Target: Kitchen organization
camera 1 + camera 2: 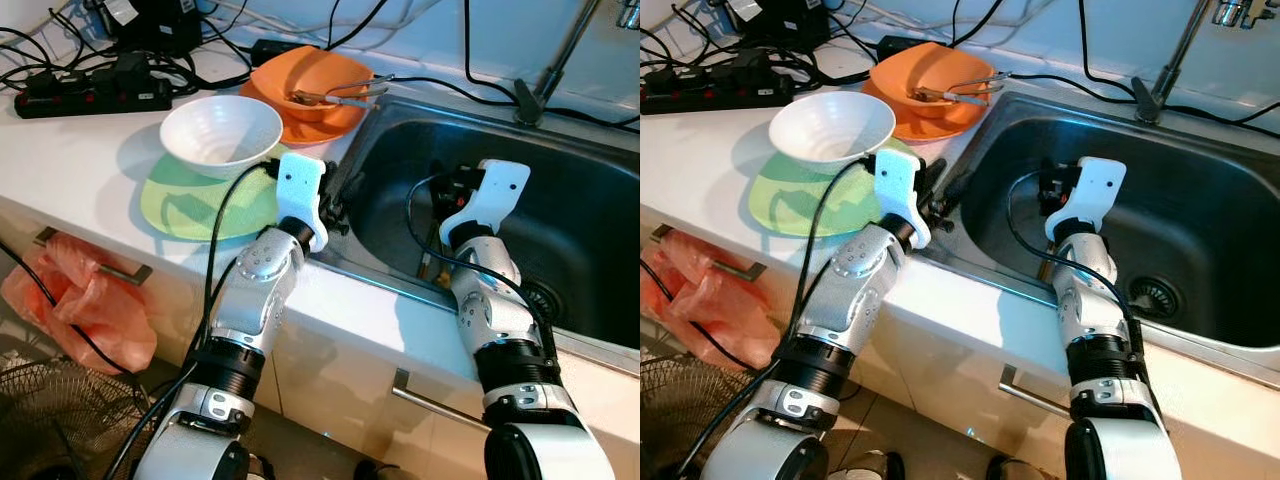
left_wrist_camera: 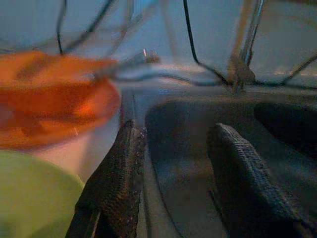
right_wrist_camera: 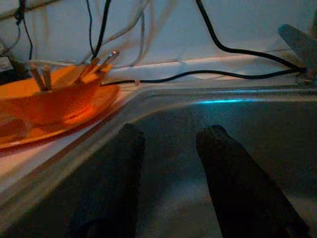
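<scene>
The steel sink [image 1: 560,250] fills the right half of the frame, its basin bare and roomy down to the drain [image 1: 1155,297] at lower right. Its near rim runs diagonally across the middle, with the white counter [image 1: 90,170] stretching away to the left.

On that counter, upper centre, sits an orange bowl [image 1: 310,85] on an orange plate [image 1: 325,125], with metal tongs [image 1: 345,95] resting in the bowl. Just left of it, a white bowl [image 1: 222,135] stands on a green plate [image 1: 190,205]. A black power strip [image 1: 90,98] and tangled cables [image 1: 200,50] crowd the upper left; the faucet [image 1: 560,60] rises at upper right. An orange plastic bag [image 1: 85,300] hangs off a drawer handle, lower left.

The left gripper [image 2: 173,168] hovers right at the sink's left edge, beside the green plate, fingers [image 2: 119,178] spread apart and holding nothing. The right gripper [image 3: 166,148] hangs inside the basin, fingers parted too, empty.
</scene>
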`<state>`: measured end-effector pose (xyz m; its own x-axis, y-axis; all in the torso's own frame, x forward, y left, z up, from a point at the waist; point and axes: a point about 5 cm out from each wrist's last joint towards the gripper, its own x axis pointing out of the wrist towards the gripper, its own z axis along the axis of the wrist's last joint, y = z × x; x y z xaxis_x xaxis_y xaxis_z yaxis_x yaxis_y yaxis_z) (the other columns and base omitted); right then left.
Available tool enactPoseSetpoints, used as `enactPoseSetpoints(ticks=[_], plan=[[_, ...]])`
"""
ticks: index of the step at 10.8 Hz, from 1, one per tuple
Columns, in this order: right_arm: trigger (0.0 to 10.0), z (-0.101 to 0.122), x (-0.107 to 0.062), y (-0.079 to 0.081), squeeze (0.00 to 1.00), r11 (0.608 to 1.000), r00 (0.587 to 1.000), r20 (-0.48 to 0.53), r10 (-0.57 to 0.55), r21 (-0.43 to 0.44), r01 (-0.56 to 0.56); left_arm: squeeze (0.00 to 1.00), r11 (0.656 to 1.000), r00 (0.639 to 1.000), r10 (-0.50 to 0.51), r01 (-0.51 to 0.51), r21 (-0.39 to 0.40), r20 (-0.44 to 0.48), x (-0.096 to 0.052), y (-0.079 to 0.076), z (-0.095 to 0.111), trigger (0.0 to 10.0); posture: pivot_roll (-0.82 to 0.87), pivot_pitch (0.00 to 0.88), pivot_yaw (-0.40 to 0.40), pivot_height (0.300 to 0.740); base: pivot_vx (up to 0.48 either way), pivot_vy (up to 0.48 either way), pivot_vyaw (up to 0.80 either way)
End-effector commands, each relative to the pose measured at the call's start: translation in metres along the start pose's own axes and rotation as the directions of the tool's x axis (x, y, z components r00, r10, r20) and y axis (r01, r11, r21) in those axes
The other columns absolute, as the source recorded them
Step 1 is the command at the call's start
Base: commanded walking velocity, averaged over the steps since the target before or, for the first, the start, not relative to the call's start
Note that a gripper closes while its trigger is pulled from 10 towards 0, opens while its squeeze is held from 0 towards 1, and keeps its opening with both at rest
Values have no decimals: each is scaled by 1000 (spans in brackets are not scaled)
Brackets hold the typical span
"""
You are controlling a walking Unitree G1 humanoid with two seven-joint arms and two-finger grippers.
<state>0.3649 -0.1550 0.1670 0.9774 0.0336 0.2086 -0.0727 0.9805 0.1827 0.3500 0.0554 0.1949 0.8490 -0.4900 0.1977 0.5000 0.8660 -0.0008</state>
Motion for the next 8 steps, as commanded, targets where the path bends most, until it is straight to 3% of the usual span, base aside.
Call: enactPoseSetpoints(ticks=[1,2,4,5,8], plan=[[10000,-1,-1,2,0,1000,1000,9,11,10,-11,0,999,998,11,-14,45,66,4,2,21,10000,49,119,-24,740,0,0,0],[10000,-6,-3,6,0,999,1000,-10,29,23,-29,0,990,980,97,-112,79,175,5,23,57,10000,54,118,-25,740,0,0,0],[10000,-8,-4,10,0,999,999,-16,46,30,-45,0,970,950,189,-219,102,248,-1,45,82,10000,57,117,-25,740,0,0,0],[10000,-9,-4,11,0,998,999,-18,49,31,-49,0,959,938,225,-261,108,265,-4,54,89,10000,58,116,-26,740,0,0,0],[10000,-11,-4,15,0,997,997,-25,70,39,-69,0,871,864,449,-480,103,230,-29,104,94,10000,65,115,-31,740,0,0,0]])
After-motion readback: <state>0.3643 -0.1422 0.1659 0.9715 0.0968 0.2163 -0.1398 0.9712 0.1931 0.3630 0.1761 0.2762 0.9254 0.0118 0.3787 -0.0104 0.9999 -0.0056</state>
